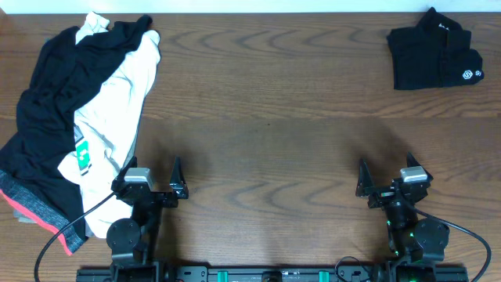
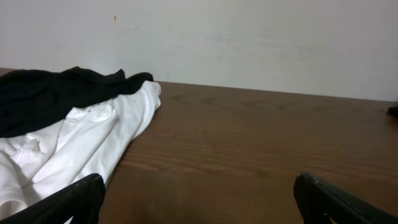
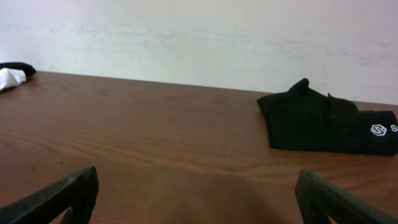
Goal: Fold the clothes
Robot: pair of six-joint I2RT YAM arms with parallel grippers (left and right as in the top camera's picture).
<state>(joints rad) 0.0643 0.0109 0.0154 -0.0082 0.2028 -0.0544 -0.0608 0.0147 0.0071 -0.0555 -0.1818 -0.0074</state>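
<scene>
Now we see both arms low in the overhead frame, the left gripper (image 1: 149,182) spread wide and holding nothing, the right gripper (image 1: 390,182) likewise. On the brown wooden table (image 1: 266,94), a crumpled black fabric garment (image 1: 55,94), a white T-shirt with green print (image 1: 117,102) and a red-hemmed dark garment (image 1: 35,205) lie heaped at left. A folded black shirt with a white logo (image 1: 434,51) lies upper right.

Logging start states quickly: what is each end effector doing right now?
The left end effector is open, holding nothing.
The right end effector is open, holding nothing.
</scene>
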